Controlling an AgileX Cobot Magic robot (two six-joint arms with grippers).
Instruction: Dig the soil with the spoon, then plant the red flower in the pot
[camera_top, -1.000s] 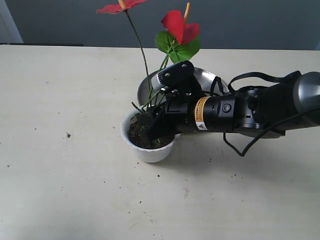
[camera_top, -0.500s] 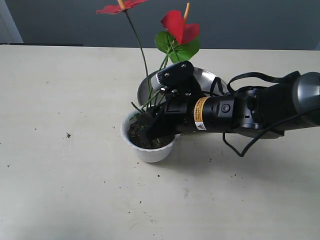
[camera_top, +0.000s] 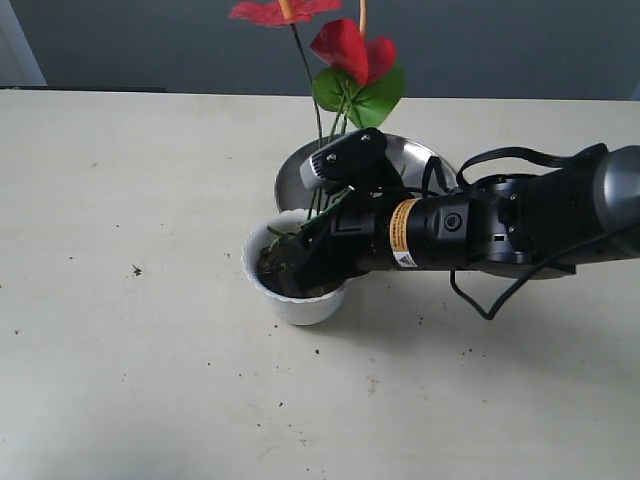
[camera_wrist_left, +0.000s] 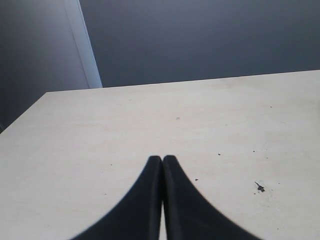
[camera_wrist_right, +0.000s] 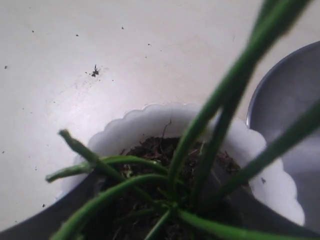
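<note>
The red flower (camera_top: 348, 48) stands nearly upright with its green stems (camera_wrist_right: 200, 130) reaching down into the white pot (camera_top: 300, 305). Dark soil (camera_wrist_right: 150, 150) fills the pot (camera_wrist_right: 150, 117) around the stem base. My right gripper (camera_top: 292, 268) dips into the pot from the right, its dark fingers on either side of the stem bundle, part open. My left gripper (camera_wrist_left: 162, 159) is shut on nothing above bare table and does not appear in the exterior view. The spoon is out of view.
A round steel plate (camera_top: 420, 155) lies just behind the pot, partly under my right arm, and its rim (camera_wrist_right: 290, 100) edges the right wrist view. Soil crumbs (camera_top: 136, 270) dot the pale table (camera_top: 120, 380) left of and in front of the pot.
The flower has swung from leaning left to nearly upright, its blooms shifting right. My right gripper has stayed at about the same depth in the pot.
</note>
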